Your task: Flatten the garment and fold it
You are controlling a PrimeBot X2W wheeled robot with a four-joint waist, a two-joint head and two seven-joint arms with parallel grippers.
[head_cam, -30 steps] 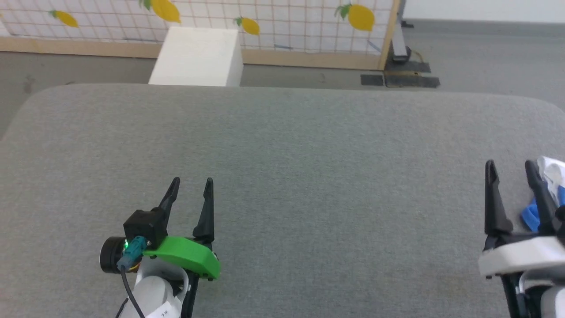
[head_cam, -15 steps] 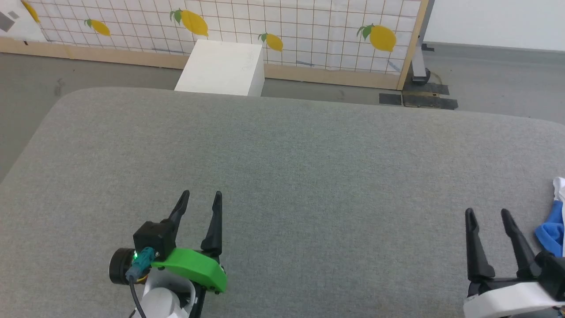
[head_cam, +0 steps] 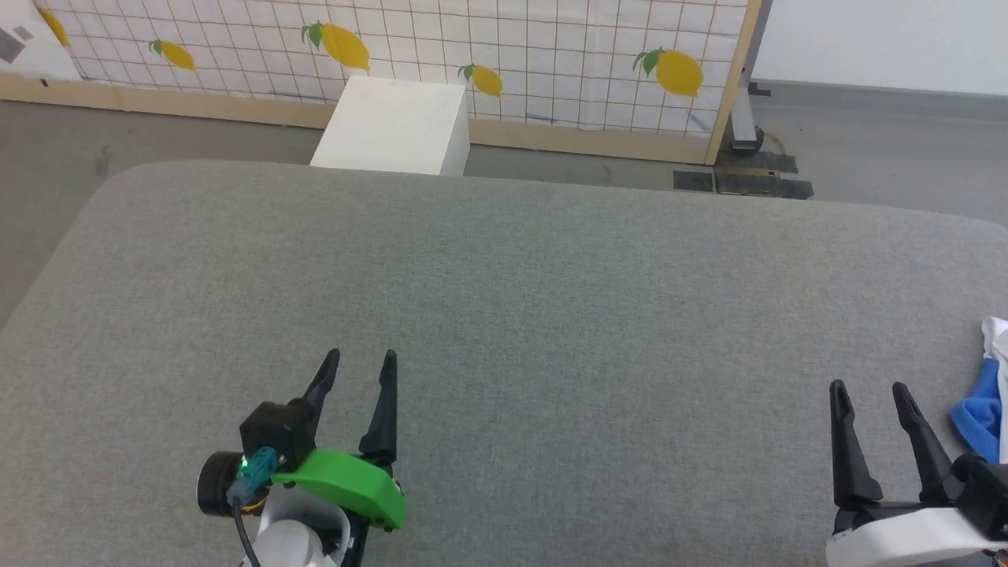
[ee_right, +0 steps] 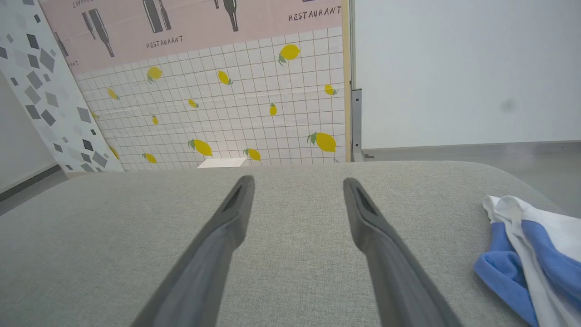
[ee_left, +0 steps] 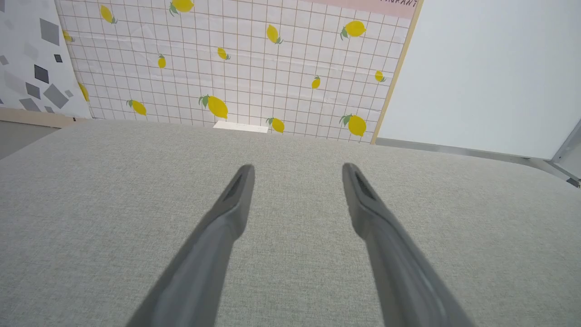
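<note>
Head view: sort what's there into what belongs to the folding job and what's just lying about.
For the job:
- garment, bunched at the right edge
- right claw, open, beside the garment, not holding it
- left claw, open, empty
- grey padded surface, the worktop

Just about:
- white box beyond the surface
- lemon-print screen
- black floor plates

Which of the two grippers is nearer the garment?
The right gripper: the garment lies bunched just beside it, while the left gripper sits far across the grey surface.
</note>
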